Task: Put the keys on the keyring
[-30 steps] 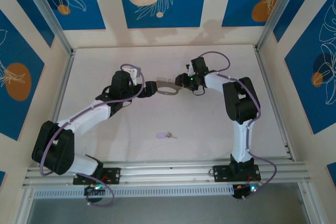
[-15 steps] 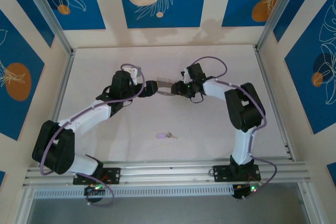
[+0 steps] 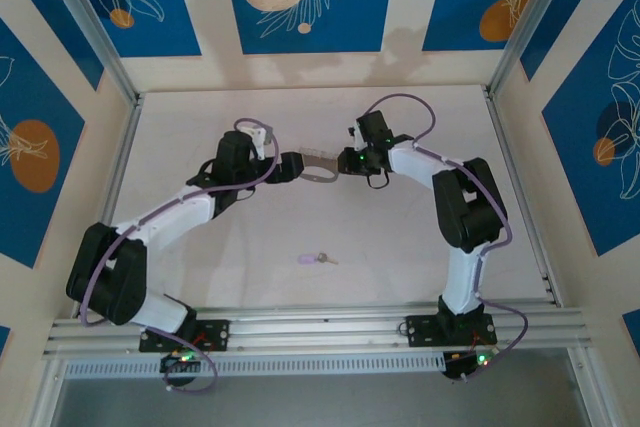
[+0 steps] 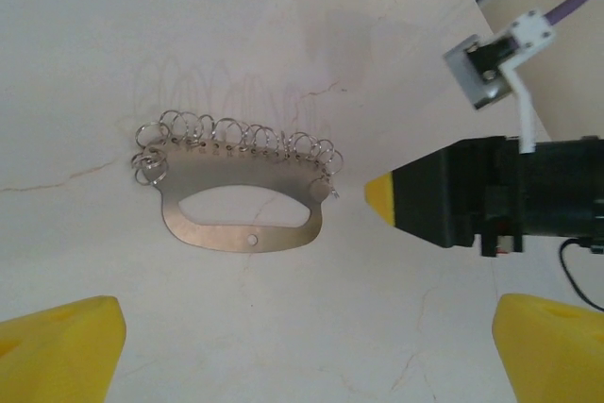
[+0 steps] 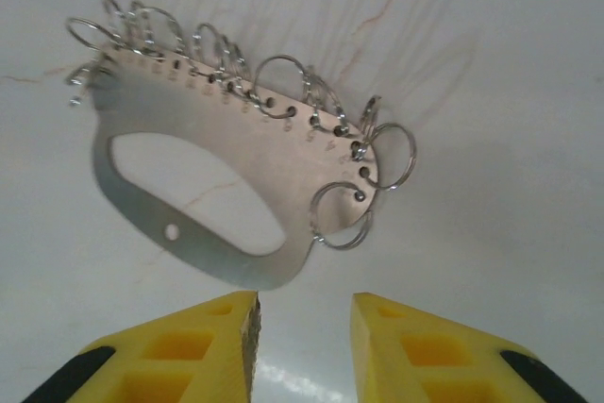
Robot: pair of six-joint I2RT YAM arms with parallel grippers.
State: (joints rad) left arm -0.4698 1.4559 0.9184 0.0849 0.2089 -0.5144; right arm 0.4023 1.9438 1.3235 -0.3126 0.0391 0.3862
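Top view: the keyring (image 3: 320,171) lies between left pincer (image 3: 291,164) and right pincer (image 3: 345,160), gaps too small to read. The tiny key (image 3: 315,259) sits well behind both, unmoved, while the right pincer has shifted. Left wrist: cropped fingertips (image 4: 57,346) spread wide, keyring ahead. Right wrist: narrow empty gap, keyring's end just ahead.

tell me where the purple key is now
In the top view, the key lies on the near half of the table, about centred, apart from the keyring farther back.
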